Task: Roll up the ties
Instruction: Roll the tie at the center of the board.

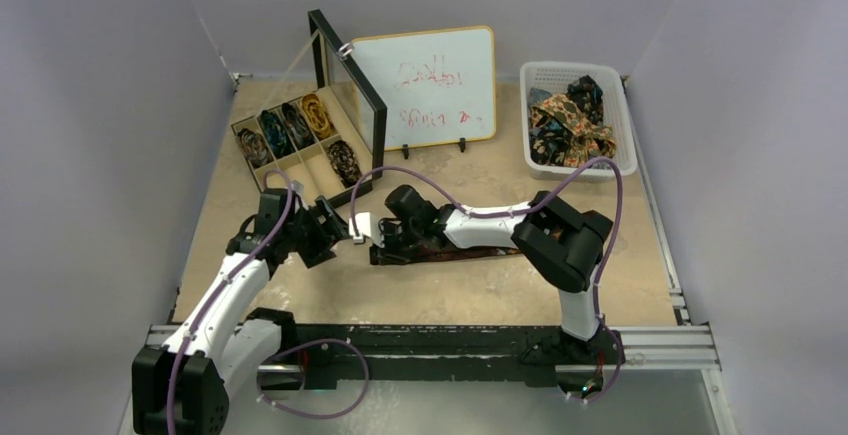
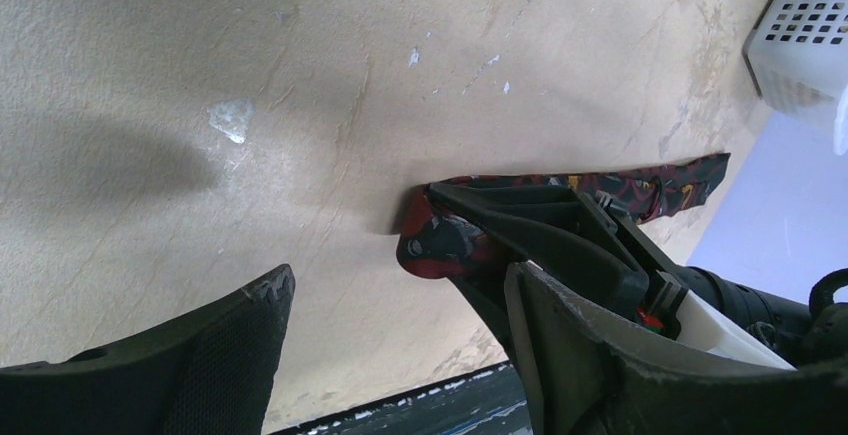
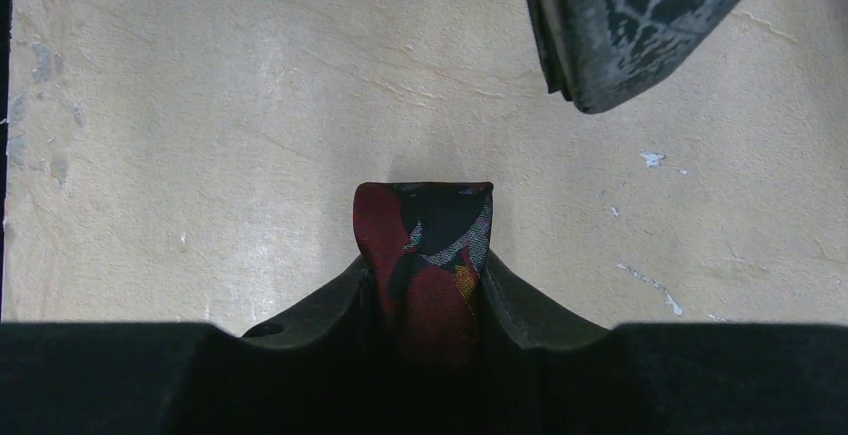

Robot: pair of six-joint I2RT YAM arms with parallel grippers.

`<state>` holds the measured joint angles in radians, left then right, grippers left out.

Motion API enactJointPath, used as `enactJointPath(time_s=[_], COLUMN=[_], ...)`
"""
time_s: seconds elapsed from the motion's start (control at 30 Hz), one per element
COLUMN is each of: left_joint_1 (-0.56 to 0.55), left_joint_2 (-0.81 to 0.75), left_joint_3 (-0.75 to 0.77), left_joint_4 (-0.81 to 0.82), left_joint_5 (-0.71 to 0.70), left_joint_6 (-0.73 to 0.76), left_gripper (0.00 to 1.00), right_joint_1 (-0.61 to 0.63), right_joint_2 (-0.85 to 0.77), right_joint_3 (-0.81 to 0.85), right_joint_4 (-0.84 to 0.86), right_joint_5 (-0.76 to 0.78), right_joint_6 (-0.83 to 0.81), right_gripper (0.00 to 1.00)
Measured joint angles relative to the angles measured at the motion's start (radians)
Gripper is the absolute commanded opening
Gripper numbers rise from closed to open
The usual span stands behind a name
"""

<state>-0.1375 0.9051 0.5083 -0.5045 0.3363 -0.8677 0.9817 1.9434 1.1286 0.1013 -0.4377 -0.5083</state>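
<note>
Bare counter (image 1: 440,290) is lying open between the maroon tie (image 1: 450,252) and the near rail (image 1: 450,340). The left hand (image 1: 342,230) is crowding the right hand (image 1: 380,240) on its left side, and the box lid (image 1: 345,105) and whiteboard (image 1: 425,85) are blocking the back.

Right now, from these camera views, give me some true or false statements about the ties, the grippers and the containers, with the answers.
1. The right gripper has the end of the maroon tie pinched between its fingers. True.
2. The left gripper is clamped on that tie too. False: its jaws stand open and hold nothing, just beside the tie's end.
3. The white basket is empty. False: loose ties are piled in it.
4. The compartment box holds rolled ties. True.
5. The whiteboard lies flat on the table. False: it stands upright at the back.
</note>
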Motion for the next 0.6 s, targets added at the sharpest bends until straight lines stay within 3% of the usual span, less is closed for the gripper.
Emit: enactJointPath(time_s=[0.37, 0.47, 0.6], left_joint_1=[0.027, 0.033, 0.033], left_joint_2=[-0.006, -0.024, -0.044], left_joint_3=[0.000, -0.003, -0.016], left_joint_4=[-0.029, -0.053, -0.081], left_joint_5=[-0.068, -0.113, -0.139], left_joint_6=[-0.006, -0.013, -0.016], left_gripper=[0.75, 0.76, 0.76], right_joint_1=[0.029, 0.035, 0.045], right_joint_2=[0.049, 0.071, 0.076], right_joint_3=[0.069, 0.101, 0.113], right_joint_4=[-0.014, -0.018, -0.026], right_joint_5=[-0.002, -0.003, 0.001], right_joint_6=[0.021, 0.025, 0.026], right_gripper=[0.36, 0.43, 0.60])
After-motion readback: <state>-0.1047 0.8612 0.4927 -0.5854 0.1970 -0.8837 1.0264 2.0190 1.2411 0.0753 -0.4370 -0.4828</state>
